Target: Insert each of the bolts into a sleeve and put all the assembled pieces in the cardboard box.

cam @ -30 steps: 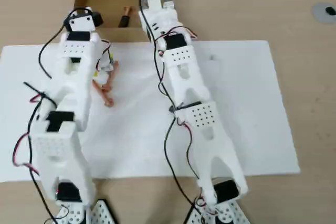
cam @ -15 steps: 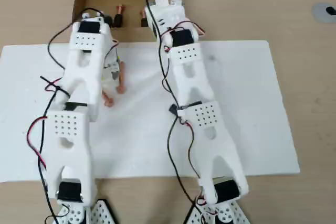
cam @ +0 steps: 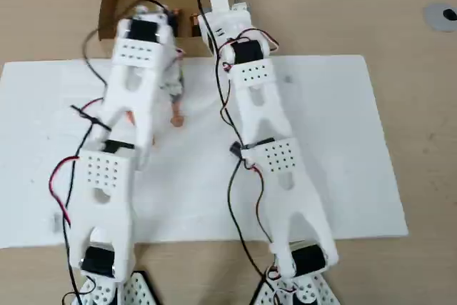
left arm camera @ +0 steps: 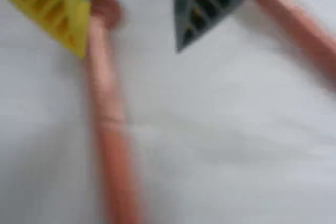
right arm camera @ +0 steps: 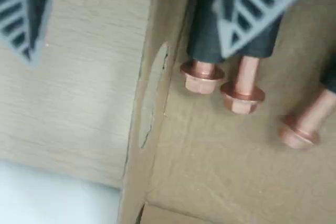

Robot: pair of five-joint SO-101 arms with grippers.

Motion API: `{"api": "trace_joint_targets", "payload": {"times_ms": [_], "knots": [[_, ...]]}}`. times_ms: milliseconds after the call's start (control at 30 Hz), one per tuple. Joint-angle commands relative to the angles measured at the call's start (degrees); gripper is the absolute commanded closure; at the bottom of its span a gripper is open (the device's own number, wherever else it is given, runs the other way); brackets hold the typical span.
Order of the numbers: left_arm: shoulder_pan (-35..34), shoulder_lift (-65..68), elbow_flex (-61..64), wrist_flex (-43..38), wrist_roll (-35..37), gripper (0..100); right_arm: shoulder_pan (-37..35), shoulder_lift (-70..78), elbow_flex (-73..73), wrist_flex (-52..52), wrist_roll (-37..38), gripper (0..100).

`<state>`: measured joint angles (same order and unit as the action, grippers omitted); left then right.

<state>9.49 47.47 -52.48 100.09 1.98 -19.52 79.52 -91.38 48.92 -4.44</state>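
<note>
My left gripper (left arm camera: 130, 51) is open just above the white mat, its yellow finger (left arm camera: 58, 9) touching the head end of a bare copper bolt (left arm camera: 107, 129). A second copper bolt (left arm camera: 299, 22) lies beyond the grey finger. From above, this gripper (cam: 171, 85) sits near the box's front wall with a bolt (cam: 176, 116) poking out beneath it. My right gripper (right arm camera: 131, 56) is open and straddles the wall of the cardboard box (right arm camera: 149, 103). Inside lie three bolts in black sleeves (right arm camera: 202, 51) (right arm camera: 244, 77) (right arm camera: 304, 124).
The cardboard box (cam: 118, 5) stands at the table's far edge, left of centre. A white mat (cam: 321, 141) covers the wooden table under both arms. A small grey disc (cam: 441, 16) sits at the far right.
The left arm has swung to the right and toward the box, now low over the bolts on the mat. The right arm edged slightly to the right, then held still.
</note>
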Motion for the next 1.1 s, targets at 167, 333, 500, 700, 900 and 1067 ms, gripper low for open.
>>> {"api": "trace_joint_targets", "payload": {"times_ms": [167, 333, 500, 700, 900, 1067], "knots": [[2.1, -2.5, 0.7, 0.4, 2.0, 88, 1.0, -2.0, -2.8, 0.2, 0.2, 73.7], [-1.6, -1.5, 0.7, 0.3, 4.0, 88, 1.3, -2.0, -2.8, 0.2, 0.4, 73.7], [-1.6, 4.5, 0.2, -0.3, 4.0, 88, 1.6, -2.0, -2.8, 0.2, 0.2, 73.7], [1.7, 10.9, 0.0, -2.5, 4.0, 88, 1.6, -2.0, -2.8, 0.2, 0.2, 73.7], [0.1, 7.8, -9.3, 0.3, 4.1, 88, 1.6, -2.0, -2.8, 0.3, 0.2, 73.7], [1.1, -1.0, -13.3, 0.5, 4.1, 88, 1.6, -1.6, -2.2, 0.3, 0.2, 73.7]]}}
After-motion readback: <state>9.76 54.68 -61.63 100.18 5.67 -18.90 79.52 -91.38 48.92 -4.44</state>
